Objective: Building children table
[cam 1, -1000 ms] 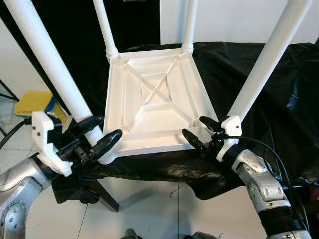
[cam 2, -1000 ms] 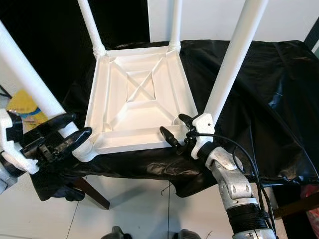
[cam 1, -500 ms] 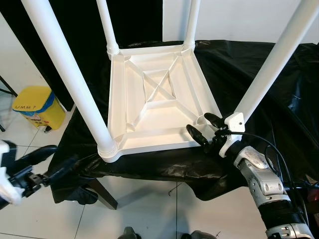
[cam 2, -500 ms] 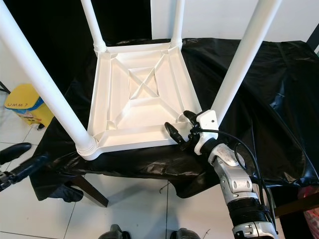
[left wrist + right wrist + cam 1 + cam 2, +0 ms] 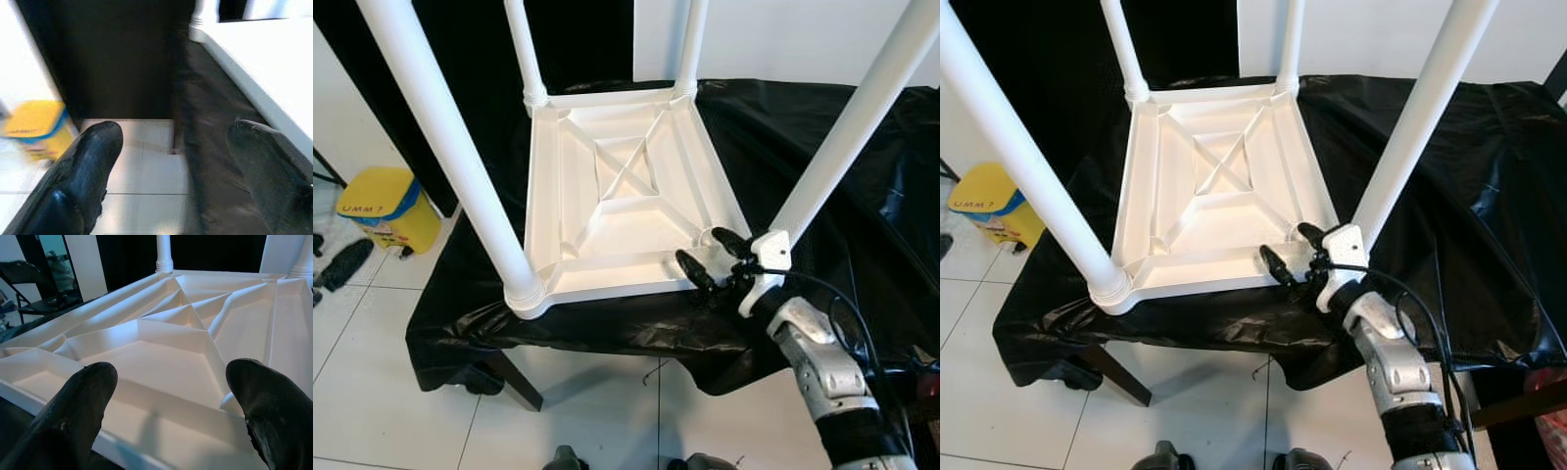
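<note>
The white children's table (image 5: 626,196) lies upside down on a black-covered surface, all its legs standing up. The near-left leg (image 5: 450,147) stands free in its corner socket. My right gripper (image 5: 703,248) is open at the near-right corner, beside the base of the near-right leg (image 5: 842,137). In the right wrist view its fingers (image 5: 83,396) straddle the table's front rim without touching it. My left gripper (image 5: 328,259) is far out to the left over the floor. In the left wrist view it (image 5: 174,131) is open and holds nothing.
A yellow bin (image 5: 382,206) stands on the white tiled floor at the left. The black cloth (image 5: 862,245) drapes over the support, whose wooden leg (image 5: 514,377) shows underneath. My feet (image 5: 568,458) are at the front edge.
My left gripper has let go of the near-left leg and swung away to the left over the floor. The right gripper has stayed at the near-right corner.
</note>
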Tool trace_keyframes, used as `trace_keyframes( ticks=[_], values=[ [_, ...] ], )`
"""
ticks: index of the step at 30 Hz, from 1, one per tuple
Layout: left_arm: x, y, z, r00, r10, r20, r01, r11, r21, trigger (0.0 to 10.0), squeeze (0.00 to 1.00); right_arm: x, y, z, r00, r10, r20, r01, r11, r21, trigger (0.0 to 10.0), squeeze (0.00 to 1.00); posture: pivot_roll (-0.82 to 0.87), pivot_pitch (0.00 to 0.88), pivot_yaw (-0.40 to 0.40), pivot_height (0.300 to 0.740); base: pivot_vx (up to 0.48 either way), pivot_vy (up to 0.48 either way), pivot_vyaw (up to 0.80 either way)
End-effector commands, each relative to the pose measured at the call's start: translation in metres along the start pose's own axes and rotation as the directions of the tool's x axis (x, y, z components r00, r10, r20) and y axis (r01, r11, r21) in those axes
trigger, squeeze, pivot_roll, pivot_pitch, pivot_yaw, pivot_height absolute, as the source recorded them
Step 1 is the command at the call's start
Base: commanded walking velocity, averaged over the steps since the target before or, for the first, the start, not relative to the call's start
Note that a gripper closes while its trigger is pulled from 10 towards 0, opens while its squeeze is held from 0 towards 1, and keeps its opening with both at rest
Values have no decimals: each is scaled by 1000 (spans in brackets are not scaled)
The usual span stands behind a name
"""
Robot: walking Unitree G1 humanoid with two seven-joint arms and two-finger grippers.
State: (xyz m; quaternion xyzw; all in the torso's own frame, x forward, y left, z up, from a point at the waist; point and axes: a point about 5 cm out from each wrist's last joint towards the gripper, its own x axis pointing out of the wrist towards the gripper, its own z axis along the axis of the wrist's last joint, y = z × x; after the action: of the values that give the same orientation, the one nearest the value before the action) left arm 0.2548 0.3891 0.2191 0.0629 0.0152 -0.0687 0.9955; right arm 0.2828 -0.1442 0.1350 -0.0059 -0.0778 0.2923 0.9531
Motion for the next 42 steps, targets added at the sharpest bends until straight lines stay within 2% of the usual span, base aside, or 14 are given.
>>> trace_keyframes(
  ticks=[1, 6, 8, 12, 15, 17, 19, 20, 21, 23, 30, 37, 38, 42],
  values=[
    [2, 9, -2, 998, 53, -17, -53, 998, 26, 10000, 0, -3, 3, -2, 1000, -2, -12, 2, 1000, 6, 10000, 0, -23, 80, 20, 740, 0, 0, 0],
    [24, 7, 3, 999, 47, 20, -47, 999, 21, 10000, 0, -10, 13, -1, 1000, -9, -9, 9, 1000, 24, 10000, 0, -39, 89, 24, 740, 0, 0, 0],
    [56, -3, 7, 996, 71, 48, -71, 997, -3, 10000, 0, -21, 23, -1, 998, -55, -12, 55, 998, 39, 10000, 0, -62, 98, 36, 740, 0, 0, 0],
    [68, -9, 10, 995, 76, 62, -75, 997, -24, 10000, 0, -27, 26, -1, 996, -89, -18, 90, 996, 29, 10000, 0, -76, 99, 42, 740, 0, 0, 0],
    [86, -22, 15, 995, 54, 86, -51, 998, -34, 10000, 0, -41, 27, -2, 981, -193, -29, 192, 981, -4, 10000, 0, -90, 100, 45, 740, 0, 0, 0],
    [91, -25, 16, 995, 49, 89, -45, 998, -36, 10000, 0, -45, 27, -2, 975, -221, -33, 221, 975, -13, 10000, 0, -99, 99, 48, 740, 0, 0, 0],
    [95, -30, 17, 994, 35, 100, -30, 999, -45, 10000, 0, -48, 25, -4, 963, -265, -47, 263, 964, -43, 10000, 0, -102, 100, 49, 740, 0, 0, 0],
    [107, -46, 21, 991, -31, 128, 37, 998, -44, 10000, 0, -56, 18, -7, 913, -402, -67, 392, 912, -121, 10000, 0, -114, 98, 49, 740, 0, 0, 0],
    [111, -52, 23, 989, -57, 137, 63, 997, -40, 10000, 0, -59, 16, -7, 892, -447, -69, 434, 888, -149, 10000, 0, -114, 98, 49, 740, 0, 0, 0],
    [114, -55, 23, 988, -71, 141, 76, 996, -35, 10000, 0, -61, 15, -7, 879, -471, -71, 456, 875, -162, 10000, 0, -114, 98, 49, 740, 0, 0, 0],
    [130, -91, 30, 943, -266, 198, 270, 963, 11, 10000, 0, -66, 7, -5, 810, -583, -72, 548, 794, -265, 10000, 0, -106, 95, 43, 740, 0, 0, 0],
    [127, -111, 31, 888, -412, 204, 398, 911, 107, 10000, 0, -50, -1, -2, 812, -583, -37, 549, 784, -289, 10000, 0, -91, 92, 37, 740, 0, 0, 0],
    [122, -123, 32, 851, -478, 218, 456, 878, 143, 10000, 0, -41, -9, 0, 823, -568, -17, 537, 788, -301, 10000, 0, -77, 92, 31, 740, 0, 0, 0],
    [116, -137, 34, 813, -535, 229, 506, 844, 177, 10000, 0, -34, -16, 1, 832, -555, -13, 525, 794, -305, 10000, 0, -68, 92, 25, 740, 0, 0, 0]
  ],
)
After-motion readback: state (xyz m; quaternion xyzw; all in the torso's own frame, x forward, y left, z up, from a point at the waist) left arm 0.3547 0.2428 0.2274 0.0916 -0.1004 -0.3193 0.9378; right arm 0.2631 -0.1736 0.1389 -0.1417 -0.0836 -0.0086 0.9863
